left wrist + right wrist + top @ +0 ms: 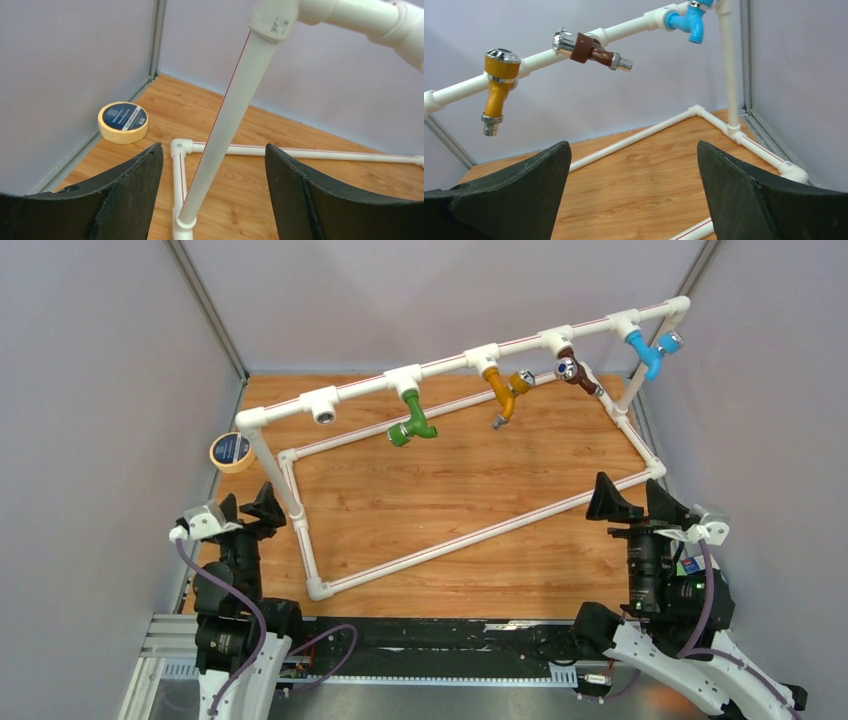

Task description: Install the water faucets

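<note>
1. Your left gripper [214, 146] has its fingers spread wide with nothing in them. In the wrist view the white upright pipe [225, 115] of the frame shows through the gap, ahead of the tips.
2. Your right gripper [633, 143] is also spread wide and holds nothing. It sits near the right end of the frame's floor rail [480, 535], above bare wood.
3. Past your left fingers, the roll of masking tape [123, 122] lies flat on the wooden table [450, 490] by the left wall, just beside the frame's left corner.
4. The green faucet [411, 420] hangs from the second T-fitting from the left on the raised top rail [440, 365], well apart from both grippers.
5. Going right along that rail, you have the orange faucet [503, 390], the brown faucet [577, 373] and the blue faucet [648, 352], each on its own fitting. Your right wrist camera sees these three overhead.
6. The leftmost T-fitting [322, 405] on the rail shows an open socket with no tap in it.
</note>
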Controlling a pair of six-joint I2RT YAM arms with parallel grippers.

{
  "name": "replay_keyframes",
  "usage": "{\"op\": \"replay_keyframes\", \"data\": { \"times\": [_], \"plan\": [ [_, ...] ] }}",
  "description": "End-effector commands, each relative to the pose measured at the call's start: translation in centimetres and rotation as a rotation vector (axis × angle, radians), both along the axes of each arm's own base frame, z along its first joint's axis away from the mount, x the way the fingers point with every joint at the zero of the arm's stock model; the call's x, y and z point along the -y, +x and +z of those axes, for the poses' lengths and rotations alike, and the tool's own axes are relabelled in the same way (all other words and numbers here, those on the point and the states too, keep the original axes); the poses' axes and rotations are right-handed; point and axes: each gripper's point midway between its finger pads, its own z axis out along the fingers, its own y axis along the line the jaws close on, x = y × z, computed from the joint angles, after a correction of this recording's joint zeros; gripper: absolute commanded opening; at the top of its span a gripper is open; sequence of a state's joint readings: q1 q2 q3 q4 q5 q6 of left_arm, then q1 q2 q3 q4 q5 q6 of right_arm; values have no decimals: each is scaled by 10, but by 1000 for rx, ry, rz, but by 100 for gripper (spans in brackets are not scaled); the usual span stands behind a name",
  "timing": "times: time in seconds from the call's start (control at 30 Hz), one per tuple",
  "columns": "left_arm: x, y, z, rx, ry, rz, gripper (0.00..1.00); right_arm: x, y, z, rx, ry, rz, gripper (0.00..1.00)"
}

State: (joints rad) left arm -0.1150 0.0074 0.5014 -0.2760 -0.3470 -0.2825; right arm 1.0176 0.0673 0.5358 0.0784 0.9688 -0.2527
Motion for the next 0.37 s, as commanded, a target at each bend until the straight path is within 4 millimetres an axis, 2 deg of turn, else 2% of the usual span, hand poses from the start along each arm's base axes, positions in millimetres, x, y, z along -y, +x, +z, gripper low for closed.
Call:
{"op": "replay_keyframes", "data": {
  "times": [0.0,0.2,0.33],
  "plan": [
    [6,-4,-3,10,26,-37,81,28,-4,-14,-63,6,-120,100],
    [8,-1,-2,-10,45,-49,81,44,-8,-17,-91,70,-183,100],
    [7,-1,-2,-3,54,-44,81,43,-7,-18,-86,54,-183,100]
  ]
}}
